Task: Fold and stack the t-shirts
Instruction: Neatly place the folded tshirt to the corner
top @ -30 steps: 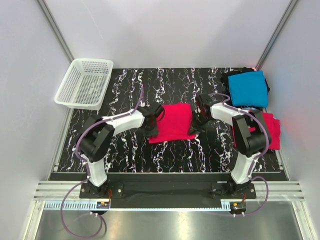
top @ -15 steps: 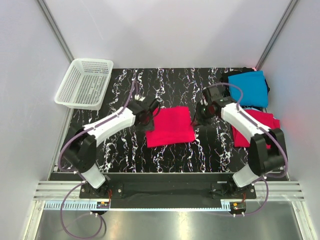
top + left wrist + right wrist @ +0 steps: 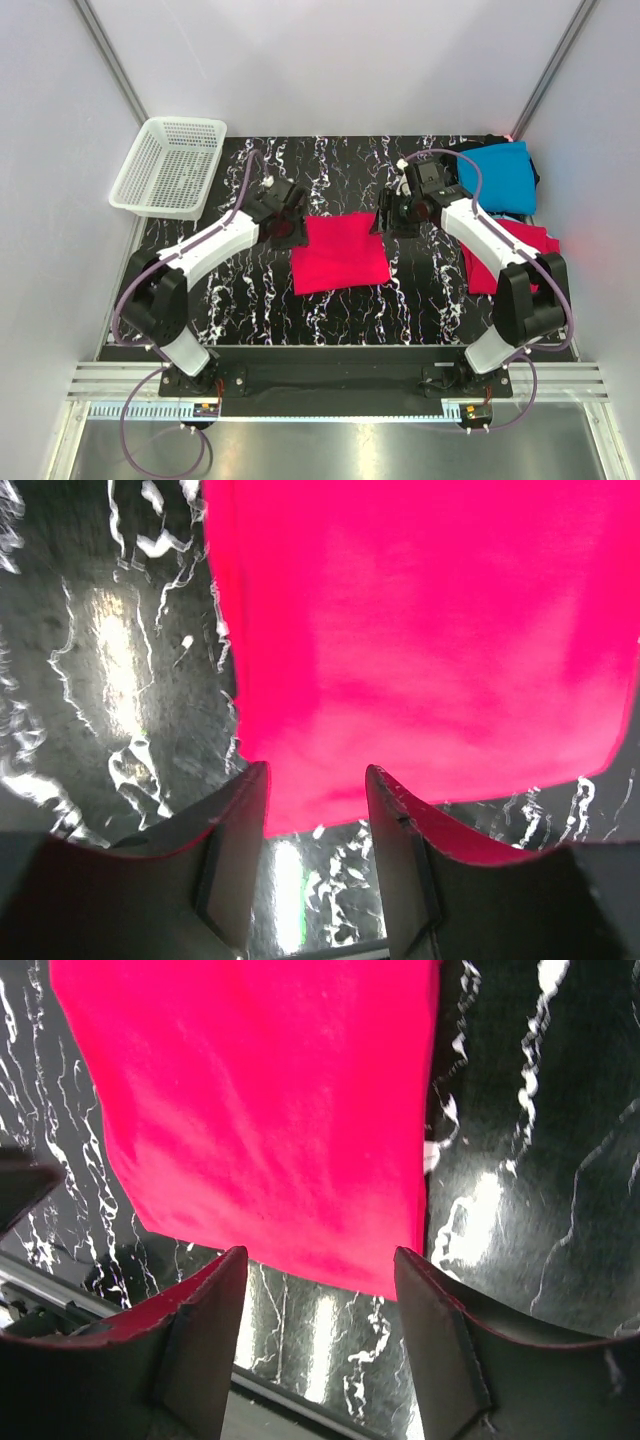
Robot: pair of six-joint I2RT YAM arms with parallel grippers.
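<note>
Black marbled surface [image 3: 250, 300]. Both arms stretch forward, wrists turned inward and facing each other. Left claw [image 3: 292, 226] is half open and right claw [image 3: 386, 218] is wide open, both empty. Folded red t-shirt [image 3: 340, 255] lies flat between them, its edge just ahead of each claw's tips.

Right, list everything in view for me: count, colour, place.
folded t-shirt: one, pinkish-red, flat at the table's centre
second red t-shirt: one, pinkish-red, right edge, partly behind the right arm
blue t-shirt: one, turquoise-blue, far right corner, lying on the black one
black t-shirt: one, black, under the blue one, only its edges show
mesh basket: one, white, far left corner
table: one, black with white veining
left arm: one, white and black, its left tool open at the folded t-shirt's left edge
right arm: one, white and black, its right tool open at the right edge
</note>
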